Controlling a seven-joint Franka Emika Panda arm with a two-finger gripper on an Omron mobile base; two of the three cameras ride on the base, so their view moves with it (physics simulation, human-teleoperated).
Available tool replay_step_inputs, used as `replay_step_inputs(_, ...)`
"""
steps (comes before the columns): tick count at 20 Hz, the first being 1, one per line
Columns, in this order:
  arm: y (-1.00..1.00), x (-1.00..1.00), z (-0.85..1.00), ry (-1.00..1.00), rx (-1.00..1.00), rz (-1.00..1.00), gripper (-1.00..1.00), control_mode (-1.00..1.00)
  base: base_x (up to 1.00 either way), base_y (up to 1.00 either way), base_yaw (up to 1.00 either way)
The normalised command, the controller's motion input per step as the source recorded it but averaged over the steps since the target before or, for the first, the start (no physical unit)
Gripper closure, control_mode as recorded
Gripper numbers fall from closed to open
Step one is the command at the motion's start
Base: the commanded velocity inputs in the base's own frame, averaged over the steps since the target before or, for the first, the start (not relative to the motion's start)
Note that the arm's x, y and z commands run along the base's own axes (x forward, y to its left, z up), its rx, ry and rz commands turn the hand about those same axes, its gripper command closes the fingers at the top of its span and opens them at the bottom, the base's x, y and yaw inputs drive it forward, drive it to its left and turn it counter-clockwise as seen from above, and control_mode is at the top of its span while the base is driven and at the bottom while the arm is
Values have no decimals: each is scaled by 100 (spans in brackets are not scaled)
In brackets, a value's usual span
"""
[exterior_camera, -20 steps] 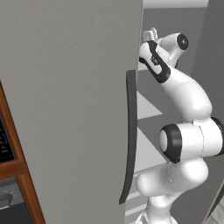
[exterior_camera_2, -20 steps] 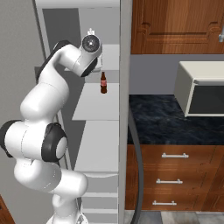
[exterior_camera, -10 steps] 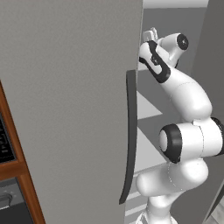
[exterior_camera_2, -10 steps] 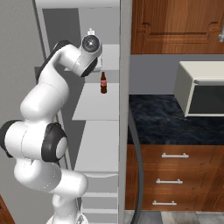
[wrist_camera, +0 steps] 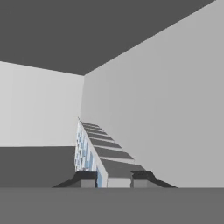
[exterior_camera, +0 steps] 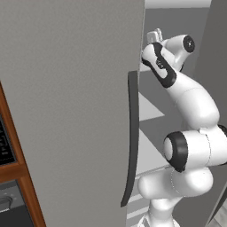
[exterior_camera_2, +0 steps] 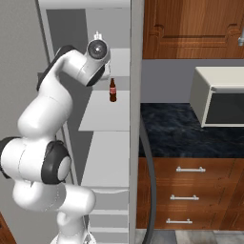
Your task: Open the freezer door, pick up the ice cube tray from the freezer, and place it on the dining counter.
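Observation:
The freezer door (exterior_camera: 66, 102) stands swung open, its dark curved handle (exterior_camera: 132, 137) facing me. My arm reaches up into the freezer (exterior_camera_2: 107, 114) toward an upper shelf. In the hand view the ice cube tray (wrist_camera: 94, 151), pale blue-white with rows of square cells, runs edge-on away from the hand. My gripper (wrist_camera: 113, 179) is shut on its near end, one fingertip on each side. The tray is close to the freezer's grey side wall (wrist_camera: 166, 109). The dining counter is out of view.
A brown bottle (exterior_camera_2: 113, 90) stands on a freezer shelf below the hand. Right of the freezer, a black marbled counter (exterior_camera_2: 167, 131) on wooden drawers carries a white microwave (exterior_camera_2: 219, 102). A wood-framed oven cabinet (exterior_camera: 13, 177) lies left of the door.

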Motion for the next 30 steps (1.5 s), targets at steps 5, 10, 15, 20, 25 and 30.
replay_step_inputs(5, 0, -35, 9, 0, 0, 0, 100, -100, 0, 0, 0)
replay_step_inputs(10, 0, -25, 10, 0, 0, 0, 100, -100, 0, 0, 0)
replay_step_inputs(15, -14, -35, 9, 0, 0, -1, 100, -100, 0, 0, 0)
replay_step_inputs(20, -25, -52, 4, 0, 0, 0, 100, -100, 0, 0, 0)
replay_step_inputs(25, -12, -54, 0, 0, 0, 0, 100, -100, 0, 0, 0)
replay_step_inputs(30, 0, -61, 0, 1, 0, 0, 100, -100, 0, 0, 0)
